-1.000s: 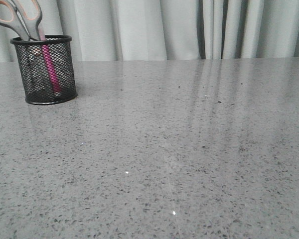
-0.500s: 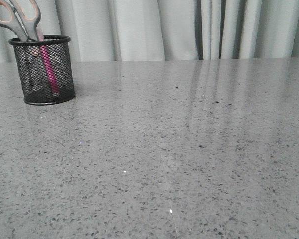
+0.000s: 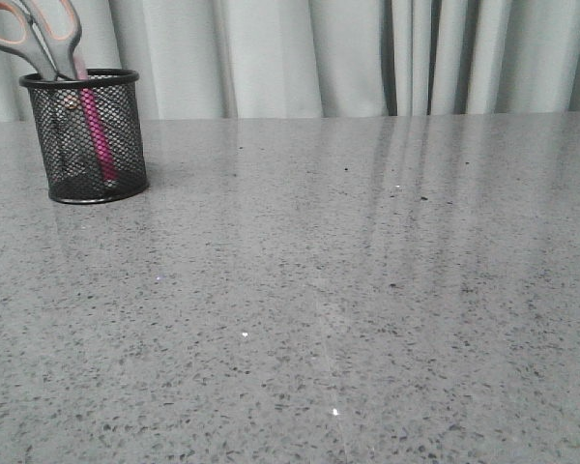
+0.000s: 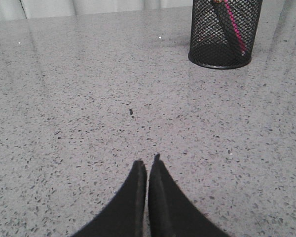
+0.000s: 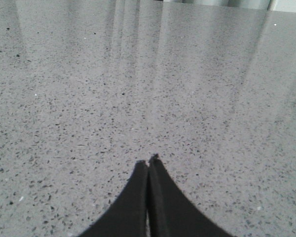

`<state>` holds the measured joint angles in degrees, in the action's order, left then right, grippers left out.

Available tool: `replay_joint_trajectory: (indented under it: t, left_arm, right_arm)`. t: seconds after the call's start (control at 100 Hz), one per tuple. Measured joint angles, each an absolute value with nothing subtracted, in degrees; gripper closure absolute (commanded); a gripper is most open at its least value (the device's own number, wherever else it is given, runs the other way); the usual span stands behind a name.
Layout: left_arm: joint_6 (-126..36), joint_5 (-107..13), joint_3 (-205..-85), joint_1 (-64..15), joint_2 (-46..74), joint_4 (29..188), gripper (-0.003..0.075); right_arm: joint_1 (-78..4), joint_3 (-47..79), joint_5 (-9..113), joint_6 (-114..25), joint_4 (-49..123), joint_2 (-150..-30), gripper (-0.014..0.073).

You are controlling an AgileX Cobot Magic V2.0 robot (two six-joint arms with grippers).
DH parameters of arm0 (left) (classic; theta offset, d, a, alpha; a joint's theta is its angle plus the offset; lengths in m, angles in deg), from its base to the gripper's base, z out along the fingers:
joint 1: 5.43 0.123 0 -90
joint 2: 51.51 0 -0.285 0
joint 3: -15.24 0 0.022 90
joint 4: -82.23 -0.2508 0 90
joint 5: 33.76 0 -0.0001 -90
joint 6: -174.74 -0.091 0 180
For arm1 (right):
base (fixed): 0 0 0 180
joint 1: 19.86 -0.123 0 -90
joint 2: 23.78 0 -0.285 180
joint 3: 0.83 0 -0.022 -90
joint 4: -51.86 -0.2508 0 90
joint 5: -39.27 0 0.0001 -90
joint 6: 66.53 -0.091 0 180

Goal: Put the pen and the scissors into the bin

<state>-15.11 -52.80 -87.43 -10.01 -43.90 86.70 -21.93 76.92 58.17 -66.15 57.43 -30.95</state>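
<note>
Both sets of fingers are pressed together with nothing between them: the left gripper (image 4: 148,165) hangs just above the speckled grey worktop (image 3: 367,290), and the right gripper (image 5: 148,162) does the same over a bare stretch of it.

Moving out from the left fingers, the bin (image 4: 225,32) sits further off on the worktop, well apart from them. In the front view the bin (image 3: 87,135) stands upright at the far left, near the back edge in front of the pale curtain (image 3: 319,58).

Inside it: the pen (image 3: 97,135) leans at a slant, its pink showing through the mesh, and the scissors (image 3: 34,34) stand blades down with the grey, orange-lined handles sticking up over the rim. So both things are in the bin.

Compared to a second ago, the right gripper has come down lower, with a tiny wobble in the framing. Bin, pen and scissors sit the same.
</note>
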Motion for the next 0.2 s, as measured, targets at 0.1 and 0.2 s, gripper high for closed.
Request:
replay_joint_trajectory:
  t: [0.1, 0.2]
  left_arm:
    - [-15.11, -52.8, -87.43, -10.01, -43.9, 86.7, 0.0739]
    - [-15.11, -52.8, -87.43, -10.01, -43.9, 86.7, 0.0739]
  right_arm:
    - [-21.93, 76.92, 58.17, -66.15, 57.43, -30.95, 0.067]
    - [-21.93, 76.92, 58.17, -66.02, 57.43, -30.95, 0.067]
